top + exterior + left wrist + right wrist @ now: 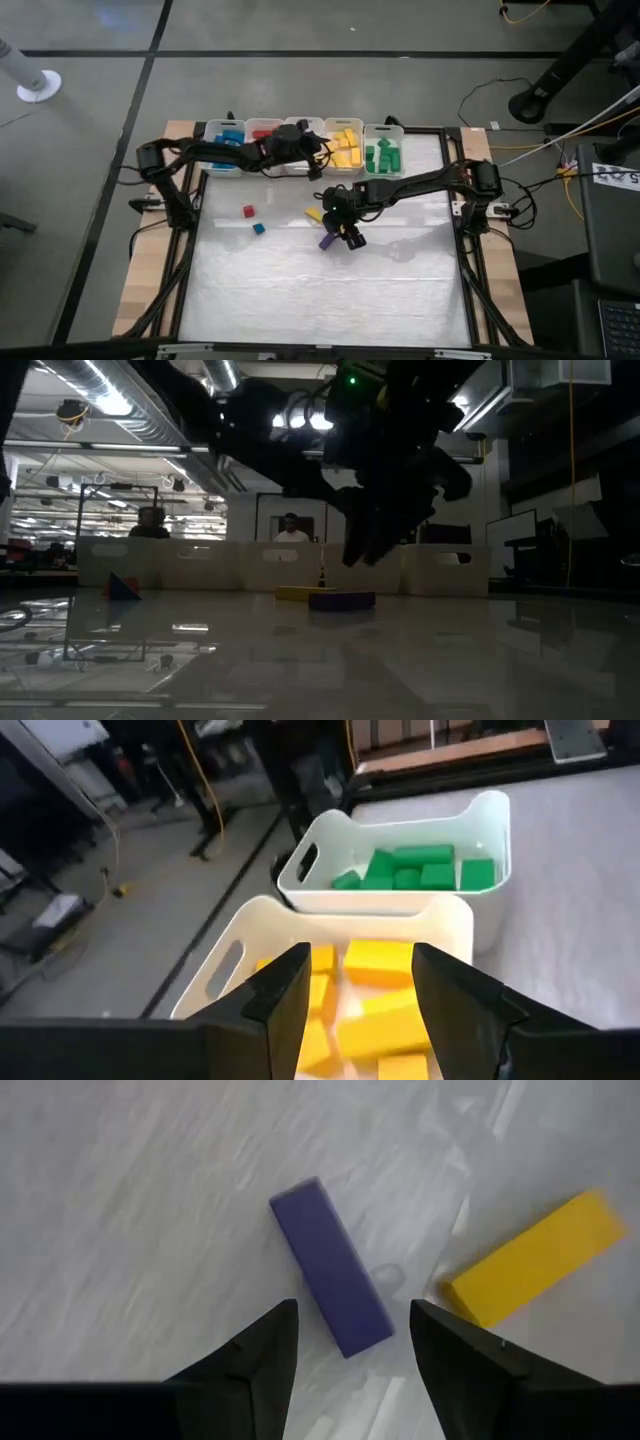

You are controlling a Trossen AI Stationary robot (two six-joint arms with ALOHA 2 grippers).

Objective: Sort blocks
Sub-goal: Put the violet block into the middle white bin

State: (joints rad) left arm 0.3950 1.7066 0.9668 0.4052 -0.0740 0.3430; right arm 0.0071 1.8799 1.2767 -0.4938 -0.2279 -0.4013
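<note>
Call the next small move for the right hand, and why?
Probably lower straight down. The right hand hovers open above the purple bar, which lies flat on the table between its fingers, apart from the yellow bar. Then close.

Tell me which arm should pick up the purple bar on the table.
Right. Its claw hangs open directly over the purple bar, beside the yellow bar. The left claw is away over the yellow bin.
</note>
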